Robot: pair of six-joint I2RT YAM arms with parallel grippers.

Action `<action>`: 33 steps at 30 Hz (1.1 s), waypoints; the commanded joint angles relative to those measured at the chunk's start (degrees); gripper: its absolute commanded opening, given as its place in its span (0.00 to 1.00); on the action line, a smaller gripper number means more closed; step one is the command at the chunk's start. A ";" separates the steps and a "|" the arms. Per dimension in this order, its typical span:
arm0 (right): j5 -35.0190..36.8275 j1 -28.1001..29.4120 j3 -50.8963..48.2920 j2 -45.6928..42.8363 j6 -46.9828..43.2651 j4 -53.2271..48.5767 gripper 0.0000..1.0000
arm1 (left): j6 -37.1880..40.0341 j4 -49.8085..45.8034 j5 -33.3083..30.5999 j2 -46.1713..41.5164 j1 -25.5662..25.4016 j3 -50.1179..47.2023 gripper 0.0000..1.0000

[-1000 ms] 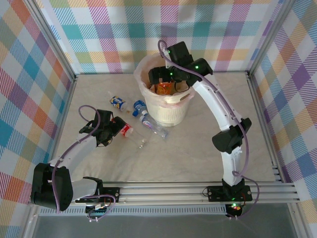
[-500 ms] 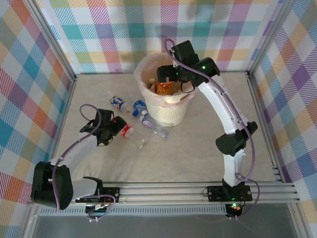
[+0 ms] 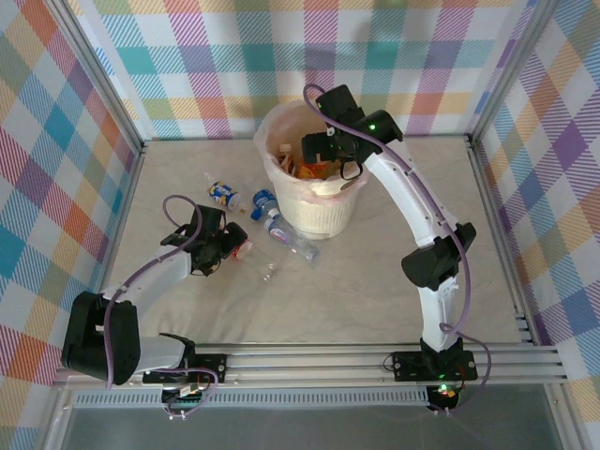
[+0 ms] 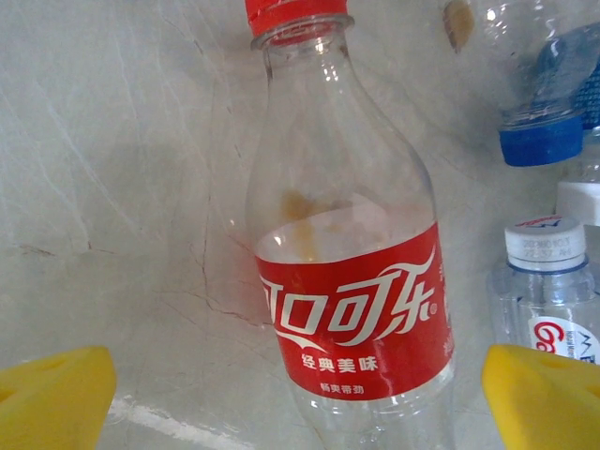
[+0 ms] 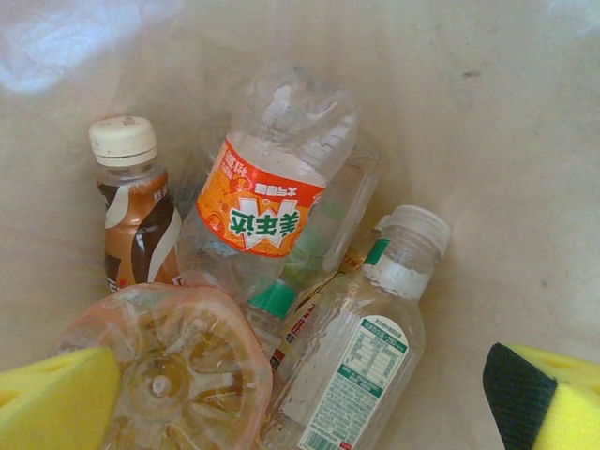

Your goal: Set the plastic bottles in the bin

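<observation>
A clear plastic bottle with a red label and red cap (image 4: 352, 281) lies on the table between my left gripper's (image 4: 300, 403) yellow fingers (image 4: 52, 398). The jaws stand open, one on each side and apart from it. From above, my left gripper (image 3: 228, 247) is at this bottle (image 3: 243, 248), left of the bin (image 3: 323, 214). My right gripper (image 3: 323, 150) hangs open and empty over the bin's mouth. Below it (image 5: 300, 403) lie several bottles: an orange-labelled one (image 5: 267, 187), a brown one with a cream cap (image 5: 136, 216), a clear green-labelled one (image 5: 366, 356) and an amber one (image 5: 169, 375).
More bottles lie on the table between the left gripper and the bin: a blue-and-yellow-labelled one (image 3: 223, 194), a blue-capped one (image 3: 263, 203), and a clear one (image 3: 286, 234). Checked walls close in the table on three sides. A rail (image 3: 375, 361) runs along the near edge.
My left gripper has barely moved; its open fingers are still at the red-labelled bottle. My right gripper shifted slightly over the bin, still open.
</observation>
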 commanded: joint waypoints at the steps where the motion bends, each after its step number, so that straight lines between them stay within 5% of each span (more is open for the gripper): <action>1: 2.24 0.33 -0.99 0.79 0.12 -2.35 1.00 | -0.60 -0.05 -1.26 1.19 -0.82 1.67 1.00; 17: 0.37 0.32 2.69 -6.34 -1.90 -0.40 1.00 | -0.56 2.81 -1.58 7.73 -1.43 2.78 1.00; 33: 3.30 0.31 -19.01 -26.37 0.80 9.97 1.00 | -0.07 3.65 -1.66 17.35 -1.72 6.32 0.94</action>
